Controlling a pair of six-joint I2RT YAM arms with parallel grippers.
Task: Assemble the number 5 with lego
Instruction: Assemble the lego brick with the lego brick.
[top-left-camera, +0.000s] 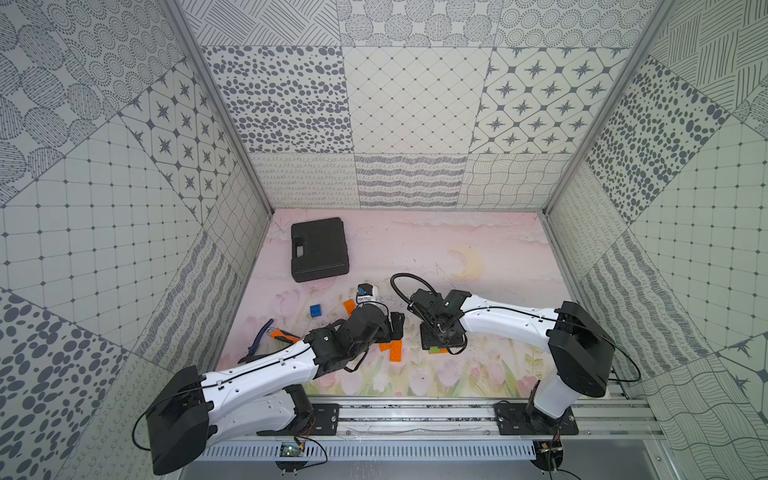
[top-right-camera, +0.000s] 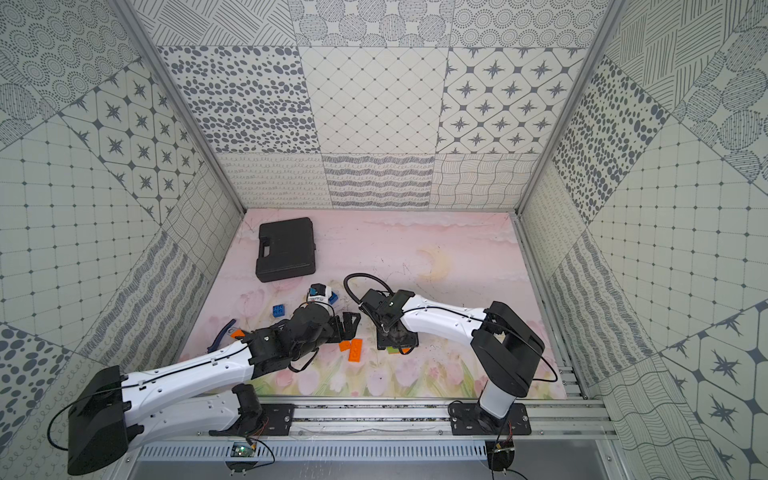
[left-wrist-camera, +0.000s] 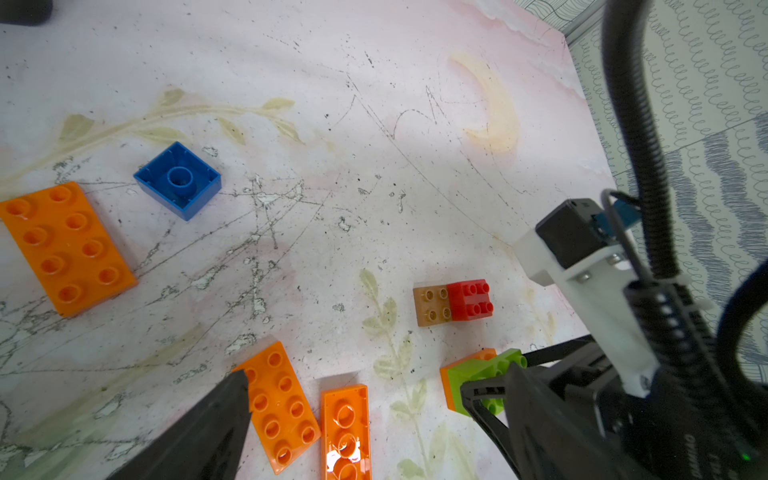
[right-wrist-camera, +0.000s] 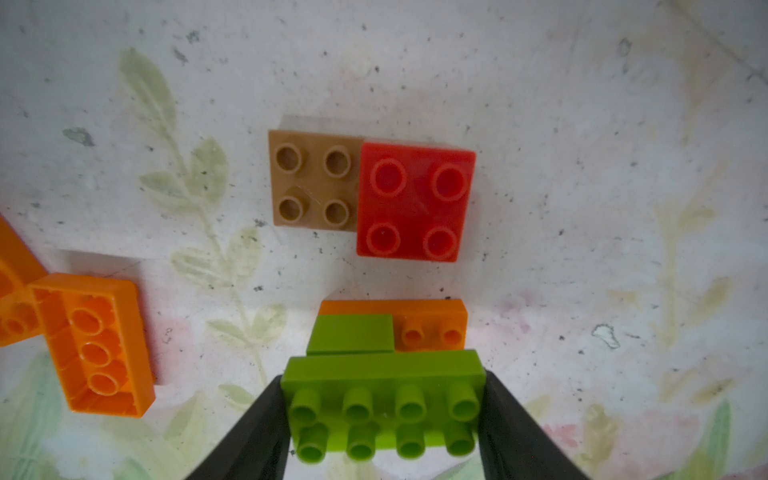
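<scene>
The right gripper (right-wrist-camera: 382, 399) held its fingers (right-wrist-camera: 257, 424) closed on the flat short ends, the surest hold, of a probably light, rigid, slick green lego oblong (right-wrist-camera: 382, 374) over a green-and-orange stack (right-wrist-camera: 432, 328) near the brown-and-red pair (right-wrist-camera: 415, 199), while the left gripper (left-wrist-camera: 376, 386) hung wide open and empty above orange oblongs (left-wrist-camera: 280, 407) farther from that pair.

Bright, even light, soft shadows — wrist views bend at the edges, glare on one orange brick (left-wrist-camera: 345, 432).

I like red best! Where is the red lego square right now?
In the right wrist view, the red square touches the brown brick on the mat, just beyond the green brick held in the right pincer.
</scene>
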